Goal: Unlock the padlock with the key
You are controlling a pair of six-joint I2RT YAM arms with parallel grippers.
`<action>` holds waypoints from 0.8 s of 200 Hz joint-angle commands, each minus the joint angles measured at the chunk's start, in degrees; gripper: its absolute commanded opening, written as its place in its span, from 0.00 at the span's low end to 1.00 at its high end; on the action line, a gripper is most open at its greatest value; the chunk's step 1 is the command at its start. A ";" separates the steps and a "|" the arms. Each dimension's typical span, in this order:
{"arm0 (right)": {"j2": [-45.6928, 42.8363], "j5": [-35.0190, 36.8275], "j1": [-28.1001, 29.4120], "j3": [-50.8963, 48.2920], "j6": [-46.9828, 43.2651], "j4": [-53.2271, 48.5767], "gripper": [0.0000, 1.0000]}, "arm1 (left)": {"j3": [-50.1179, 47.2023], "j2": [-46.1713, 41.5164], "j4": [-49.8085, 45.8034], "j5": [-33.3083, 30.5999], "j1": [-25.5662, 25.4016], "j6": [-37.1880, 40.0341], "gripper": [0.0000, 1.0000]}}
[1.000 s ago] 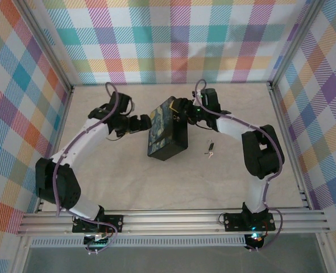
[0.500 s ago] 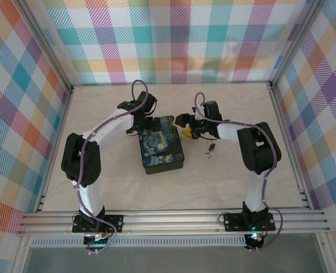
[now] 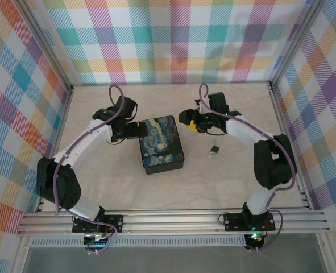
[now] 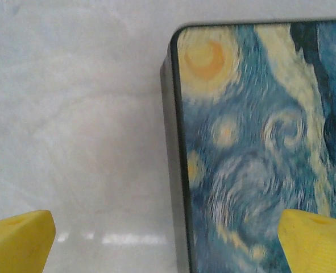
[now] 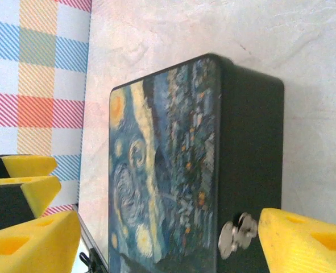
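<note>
Padlock [image 3: 214,149] — on table, right of and nearward from right end effector [image 3: 187,121] — jaws spread, nothing held.

Blackish padlock [image 3: 213,149], dark box [image 3: 162,145] with swirly blue-yellow lid [image 4: 253,142], plaid walls [image 3: 173,40]

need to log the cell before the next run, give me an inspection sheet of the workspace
surface: pale marbled tabletop, no spills seen
job's things: tiny dark padlock with silvery shackle lies right of the box, untouched; a thin silvery key seems to lie against it, too small to be sure
clutter: dark box with blue-and-yellow starry-night lid, silvery clasp on its side
grippers: left end effector open, over the box's left edge; right end effector open, facing the box's right side; both empty
cables: purple cables loop above each arm
surroundings: plaid walls, aluminium frame rail at the near edge
</note>
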 commanded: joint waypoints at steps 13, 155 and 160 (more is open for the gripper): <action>-6.31 6.37 5.18 -6.81 -1.75 -9.03 0.74 | -5.15 -3.01 0.92 4.68 0.53 -3.00 1.00; -12.84 27.11 8.43 -7.13 -9.69 -18.30 1.00 | -18.83 -11.63 25.02 -9.45 11.65 -2.14 1.00; -14.36 28.17 6.62 -7.93 -10.40 -17.54 1.00 | -21.81 -13.37 29.19 -11.00 11.78 -0.83 1.00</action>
